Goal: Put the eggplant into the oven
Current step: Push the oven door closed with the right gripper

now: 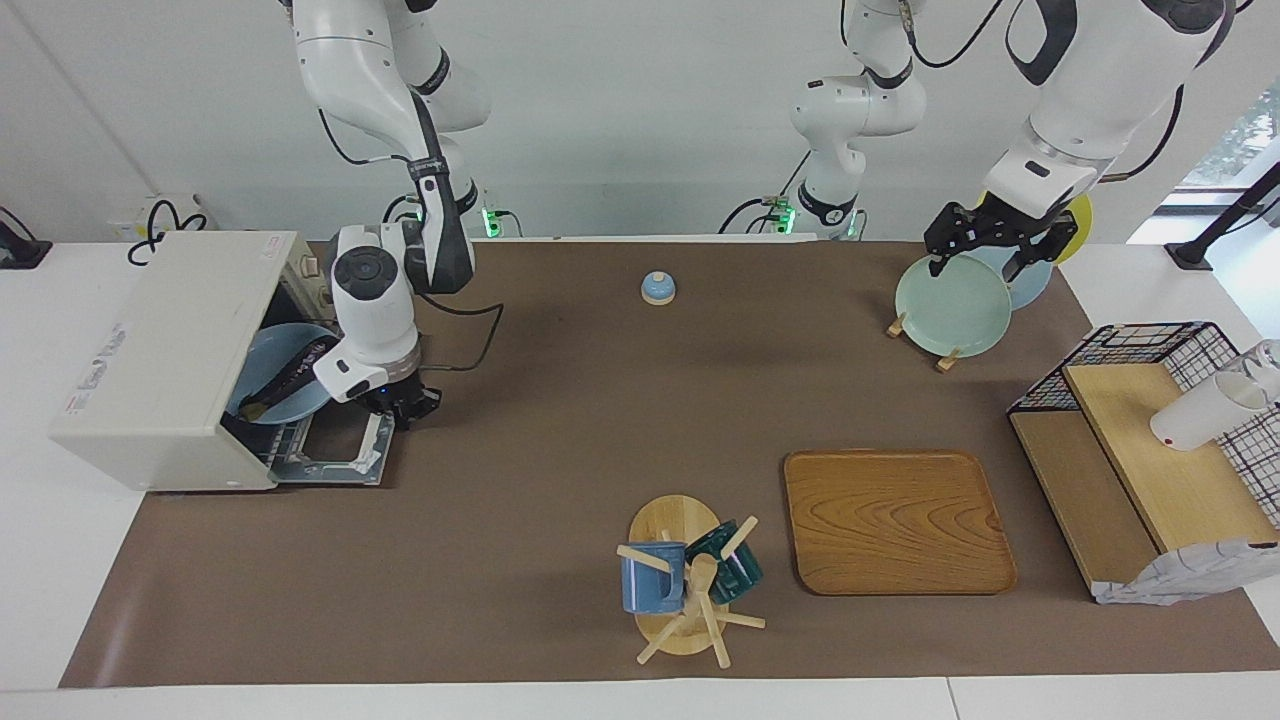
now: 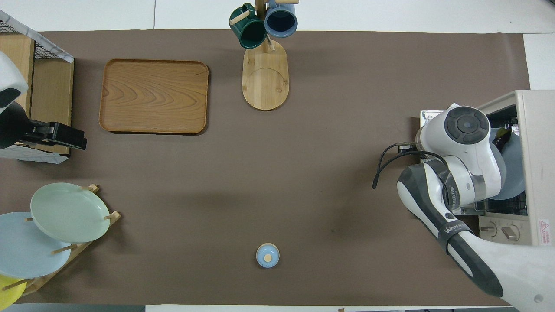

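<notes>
The cream-white oven (image 1: 170,350) stands at the right arm's end of the table, its door (image 1: 330,462) folded down flat. A blue plate (image 1: 268,388) sits tilted in the oven's opening, and the dark eggplant (image 1: 295,372) lies on it. My right gripper (image 1: 403,405) hangs just over the open door, beside the plate's edge. In the overhead view the right arm's wrist covers the gripper and most of the plate (image 2: 515,171) in the oven (image 2: 537,160). My left gripper (image 1: 988,262) waits open and empty near the plate rack.
A plate rack with a green plate (image 1: 950,305) stands at the left arm's end. A small blue knobbed lid (image 1: 658,288), a wooden tray (image 1: 895,520), a mug tree (image 1: 690,580) and a wire-and-wood shelf (image 1: 1150,450) holding a white cup (image 1: 1200,412) are on the mat.
</notes>
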Available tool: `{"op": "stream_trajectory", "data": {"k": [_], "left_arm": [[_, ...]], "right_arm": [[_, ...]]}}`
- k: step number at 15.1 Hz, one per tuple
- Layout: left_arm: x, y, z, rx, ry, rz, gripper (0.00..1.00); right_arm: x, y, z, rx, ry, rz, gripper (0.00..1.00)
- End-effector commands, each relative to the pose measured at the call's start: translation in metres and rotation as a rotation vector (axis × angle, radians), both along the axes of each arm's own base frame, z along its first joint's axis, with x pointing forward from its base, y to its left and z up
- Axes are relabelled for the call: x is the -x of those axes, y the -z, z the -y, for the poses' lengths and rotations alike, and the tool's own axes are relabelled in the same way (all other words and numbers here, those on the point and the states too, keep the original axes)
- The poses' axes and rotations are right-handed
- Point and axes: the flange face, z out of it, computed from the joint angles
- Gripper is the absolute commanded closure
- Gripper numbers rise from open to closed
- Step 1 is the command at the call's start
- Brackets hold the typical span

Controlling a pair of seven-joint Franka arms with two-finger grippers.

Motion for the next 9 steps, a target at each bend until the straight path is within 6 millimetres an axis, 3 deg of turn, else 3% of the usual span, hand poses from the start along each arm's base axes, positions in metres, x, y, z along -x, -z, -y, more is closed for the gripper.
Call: {"op": "stream_trajectory", "data": {"k": [1,5,9], "left_arm": [[0.001,-0.001,-0.004,-0.027,0.002,-0.011,0.00],[-0.001,-0.001,-0.008,-0.023,-0.018,-0.007,0.00],[-0.001,-0.002,-0.008,-0.021,-0.098,-0.005,0.00]], "right_arm": [[-0.010,-0.030,0.036,0.091,-0.023,-0.037,0.92],[-0.021,-0.083,0.075,0.105,-0.071,-0.055,0.92],[-0.017,-0.116,0.103,0.099,-0.102,-0.073,0.92]]}}
